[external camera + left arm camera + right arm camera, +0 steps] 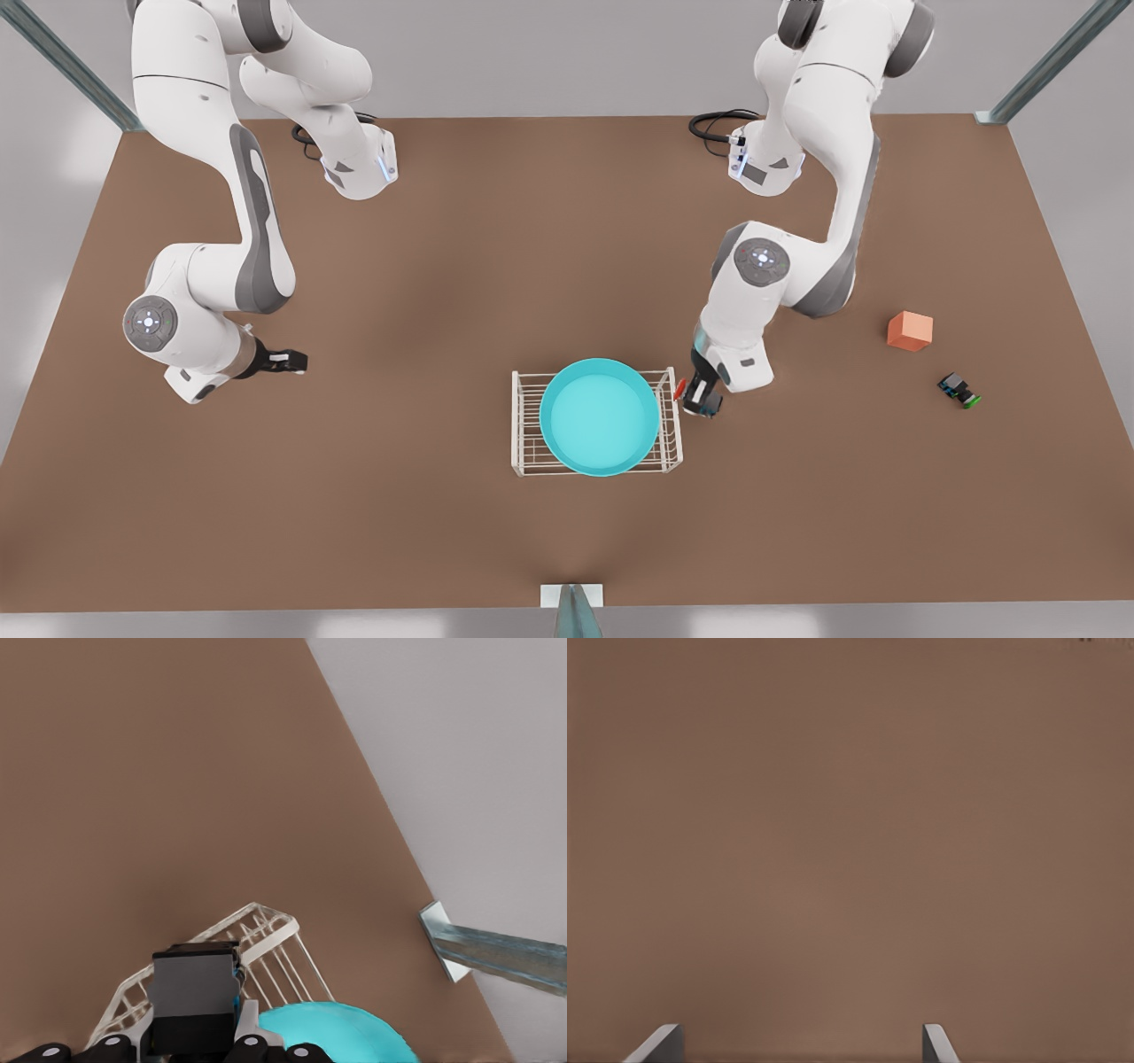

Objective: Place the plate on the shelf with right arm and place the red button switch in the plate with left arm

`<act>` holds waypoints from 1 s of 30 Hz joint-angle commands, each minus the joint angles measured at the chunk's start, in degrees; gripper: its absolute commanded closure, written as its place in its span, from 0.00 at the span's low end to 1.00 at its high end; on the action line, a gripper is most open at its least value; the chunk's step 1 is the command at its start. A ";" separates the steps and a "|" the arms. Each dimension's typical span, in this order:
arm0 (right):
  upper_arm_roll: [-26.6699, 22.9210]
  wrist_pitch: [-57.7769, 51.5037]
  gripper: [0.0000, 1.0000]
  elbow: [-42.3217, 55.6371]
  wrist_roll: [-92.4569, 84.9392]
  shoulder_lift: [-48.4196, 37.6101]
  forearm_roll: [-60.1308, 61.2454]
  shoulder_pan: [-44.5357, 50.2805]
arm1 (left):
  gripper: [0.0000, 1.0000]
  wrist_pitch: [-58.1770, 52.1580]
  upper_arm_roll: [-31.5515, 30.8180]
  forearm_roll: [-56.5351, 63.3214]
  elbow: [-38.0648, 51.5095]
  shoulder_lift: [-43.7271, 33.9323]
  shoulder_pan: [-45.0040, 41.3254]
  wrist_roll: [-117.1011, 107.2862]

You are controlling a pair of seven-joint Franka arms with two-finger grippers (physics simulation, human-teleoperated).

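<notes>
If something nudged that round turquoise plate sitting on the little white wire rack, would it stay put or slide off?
The round turquoise plate would probably slide easily: it rests on the thin bars of the white wire rack, which offer little grip. It nearly spans the rack's depth, so a modest shove might overhang an edge and tip it. It looks rigid, so it shouldn't bend.

A brown table [496,266] spans the frame. Low at centre a white wire shelf [524,424] stands on it, carrying the plate [599,416]. At the right lie an orange cube [910,330] and, just below it, a green-capped switch [959,390].
</notes>
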 commanded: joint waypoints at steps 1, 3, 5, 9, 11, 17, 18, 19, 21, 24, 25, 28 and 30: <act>-0.01 -0.02 0.00 0.02 -3.12 -0.05 0.06 0.00 | 0.75 -2.15 0.02 -0.61 5.94 3.85 -2.35 -16.34; -0.01 -0.02 0.00 0.02 -3.12 -0.05 0.06 0.00 | 0.75 3.73 -2.01 -0.61 8.76 7.63 -2.97 -20.47; -0.01 -0.02 0.00 0.02 -3.12 -0.05 0.06 0.00 | 0.75 8.75 -2.01 -0.70 8.76 9.92 -3.15 -21.44; -0.01 -0.02 0.00 0.02 -3.12 -0.05 0.06 0.00 | 0.20 8.93 -2.01 0.45 8.14 12.21 -5.78 -20.83; -0.01 -0.02 0.00 0.11 -3.12 0.03 0.06 0.00 | 0.00 8.93 -2.01 0.97 8.14 12.30 -5.96 -21.00; -0.01 -0.02 0.00 0.02 -3.12 0.03 0.06 0.00 | 0.00 -3.89 -1.22 3.96 8.50 8.61 -0.95 9.91; -0.01 -0.02 0.00 0.11 -3.12 0.21 0.06 0.00 | 0.00 -13.29 -1.22 4.31 8.58 5.62 1.60 23.62; -0.01 -0.02 0.00 0.02 -3.12 0.21 0.06 0.00 | 0.00 -25.42 0.19 4.14 12.00 3.95 3.35 39.27; -0.01 -0.02 0.00 0.11 -3.12 0.21 0.06 0.00 | 0.00 -35.72 0.28 6.34 16.49 3.86 9.24 64.49; -0.01 -0.10 0.00 0.11 -3.12 0.21 0.06 -0.09 | 0.00 -42.22 0.28 5.63 17.20 2.02 15.75 83.58; -1.15 -0.98 0.00 0.11 -3.03 -0.14 0.06 -0.09 | 0.00 -42.49 0.19 0.20 17.11 0.87 19.26 87.62; -3.17 -3.44 0.00 0.73 -3.03 -0.93 0.06 -0.09 | 0.00 -44.69 0.19 -6.23 15.62 -1.94 23.13 91.49; -3.35 -4.24 0.00 0.81 -3.12 -1.20 0.06 -0.09 | 0.00 -44.77 0.19 -6.23 15.97 -2.38 25.86 95.28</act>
